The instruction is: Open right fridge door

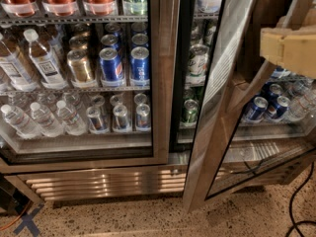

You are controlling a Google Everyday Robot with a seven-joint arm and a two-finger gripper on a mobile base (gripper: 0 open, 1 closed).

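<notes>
Left of the gripper [290,51], high at right: wire shelf [74,89] carrying water bottles [43,58] and blue cans [111,64]; well below, speckled floor [148,222].

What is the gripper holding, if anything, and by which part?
Cannot be told: the gripper sits at the right edge, near the open right fridge door.
</notes>
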